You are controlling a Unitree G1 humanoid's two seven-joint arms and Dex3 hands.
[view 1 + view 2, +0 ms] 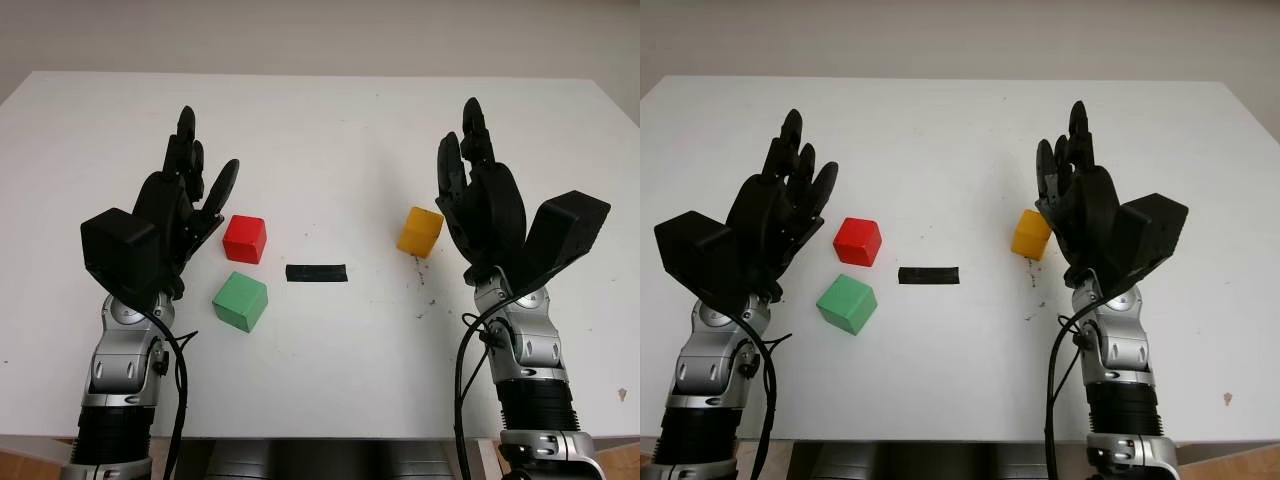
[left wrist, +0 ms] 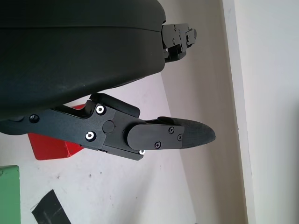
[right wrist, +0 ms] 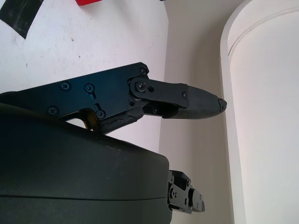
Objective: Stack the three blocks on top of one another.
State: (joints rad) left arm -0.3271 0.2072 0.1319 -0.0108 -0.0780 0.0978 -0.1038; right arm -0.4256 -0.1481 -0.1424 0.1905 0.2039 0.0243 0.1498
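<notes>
Three blocks sit apart on the white table [image 1: 330, 130]. The red block [image 1: 245, 239] is left of centre, and the green block [image 1: 240, 301] sits just in front of it. The yellow block [image 1: 419, 231] is right of centre. My left hand [image 1: 205, 160] hovers open just left of the red block, holding nothing. My right hand [image 1: 458, 140] is raised open just right of the yellow block, also holding nothing. In the left wrist view the red block [image 2: 51, 144] shows behind a finger [image 2: 173, 135], with a corner of the green block [image 2: 8, 193] beside it.
A short strip of black tape [image 1: 316, 272] lies flat on the table between the red and yellow blocks. The table's far edge meets a pale wall. Small dark specks mark the surface in front of the yellow block.
</notes>
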